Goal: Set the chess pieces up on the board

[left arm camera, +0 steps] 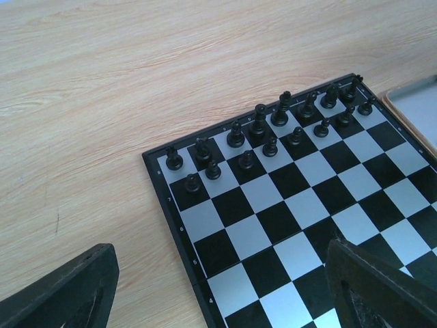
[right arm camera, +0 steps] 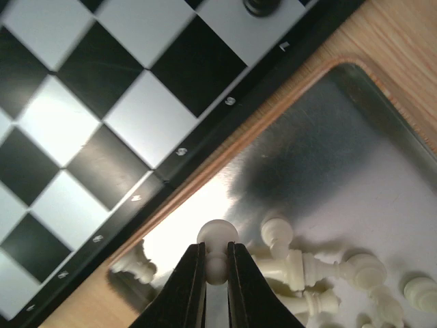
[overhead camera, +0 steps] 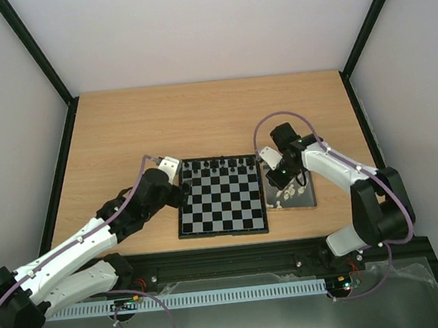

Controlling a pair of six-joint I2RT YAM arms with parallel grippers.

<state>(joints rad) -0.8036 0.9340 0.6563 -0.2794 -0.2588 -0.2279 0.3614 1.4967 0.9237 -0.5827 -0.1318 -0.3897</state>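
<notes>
A cream-white pawn (right arm camera: 217,236) is pinched by its stem between the fingers of the right gripper (right arm camera: 216,258), over the metal tray (right arm camera: 328,150). The other cream pieces (right arm camera: 307,270) lie jumbled in this tray, just beside the board (right arm camera: 102,102). Black pieces (left arm camera: 259,130) fill the board's two far rows. The left gripper (left arm camera: 222,290) hovers, spread wide, over the board's left edge.

overhead, two wrist close-ups; common board (overhead camera: 221,207)

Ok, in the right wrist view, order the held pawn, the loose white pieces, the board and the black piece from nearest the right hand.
1. The held pawn, gripped in the right hand.
2. The loose white pieces, on the tray to its right.
3. The board, up-left past the tray rim.
4. The black piece, at the top edge.
</notes>
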